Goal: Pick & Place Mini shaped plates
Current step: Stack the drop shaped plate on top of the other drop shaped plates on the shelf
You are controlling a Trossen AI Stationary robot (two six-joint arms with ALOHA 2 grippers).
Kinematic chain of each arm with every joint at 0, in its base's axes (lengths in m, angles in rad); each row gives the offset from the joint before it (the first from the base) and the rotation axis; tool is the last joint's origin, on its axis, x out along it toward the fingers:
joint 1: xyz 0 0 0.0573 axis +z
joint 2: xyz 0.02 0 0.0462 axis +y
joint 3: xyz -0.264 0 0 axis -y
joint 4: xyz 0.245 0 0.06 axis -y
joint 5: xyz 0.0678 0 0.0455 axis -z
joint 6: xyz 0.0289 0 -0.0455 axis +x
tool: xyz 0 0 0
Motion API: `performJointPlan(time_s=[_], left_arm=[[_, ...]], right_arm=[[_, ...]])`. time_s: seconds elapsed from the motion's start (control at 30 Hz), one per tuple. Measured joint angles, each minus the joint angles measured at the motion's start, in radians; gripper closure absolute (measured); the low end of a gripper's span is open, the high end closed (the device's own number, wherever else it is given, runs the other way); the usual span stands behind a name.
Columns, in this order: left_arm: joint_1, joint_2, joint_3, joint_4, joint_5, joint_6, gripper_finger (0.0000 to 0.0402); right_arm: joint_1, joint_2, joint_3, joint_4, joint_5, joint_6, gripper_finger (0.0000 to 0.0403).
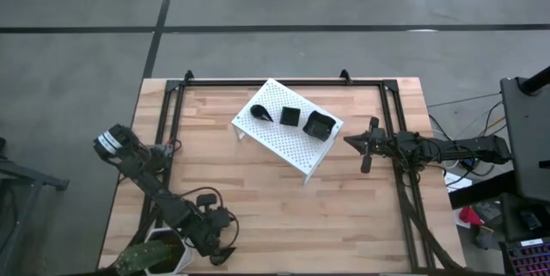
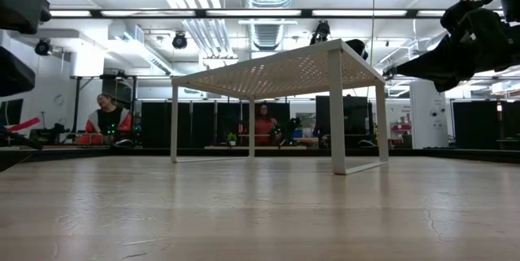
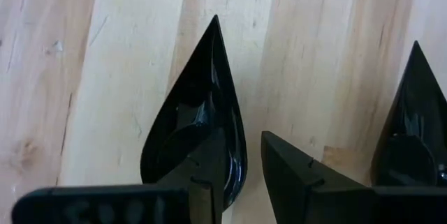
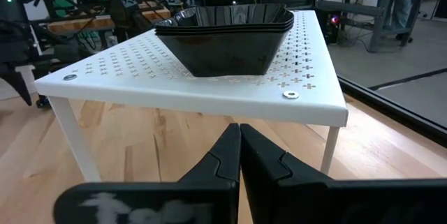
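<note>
Two glossy black teardrop plates lie flat on the wooden table in the left wrist view, one in the middle [image 3: 188,123] and one at the picture's edge [image 3: 412,130]. My left gripper [image 3: 242,140] is open at the table's near left, pointing steeply down over the middle plate's round end. On the white perforated rack [image 1: 275,143] sit a teardrop plate [image 1: 259,113], a small square plate [image 1: 290,116] and a wavy-rimmed square plate [image 1: 319,125]. My right gripper [image 1: 348,138] waits shut, level, just right of the rack. My left gripper comes from above with one finger [image 3: 202,172] over the hollow of the middle teardrop plate's round end and the other finger [image 3: 297,175] outside its rim [image 3: 239,168]. Whether either finger touches the plate cannot be told. The plate lies flat on the table.
A white plant pot [image 1: 159,254] stands at the table's near left corner beside my left arm. The rack stands on thin legs [image 2: 336,115] mid-table. A black frame [image 1: 284,82] borders the table. People sit in the room beyond the table [image 2: 106,119].
</note>
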Motion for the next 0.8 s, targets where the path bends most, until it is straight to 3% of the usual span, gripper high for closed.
performJointPlan(time_s=[0.37,0.6,0.8], left_arm=[[0.001,0.012,0.0,-0.008,-0.018,0.0,0.0335],[0.001,0.013,0.0,-0.011,-0.02,-0.001,0.0391],[0.006,0.013,0.002,-0.02,-0.043,0.024,0.04]], right_arm=[[0.0,0.0,0.0,0.0,0.0,0.0,0.0394],[0.0,0.0,0.0,0.0,0.0,0.0,0.0394],[0.0,0.0,0.0,0.0,0.0,0.0,0.0394]])
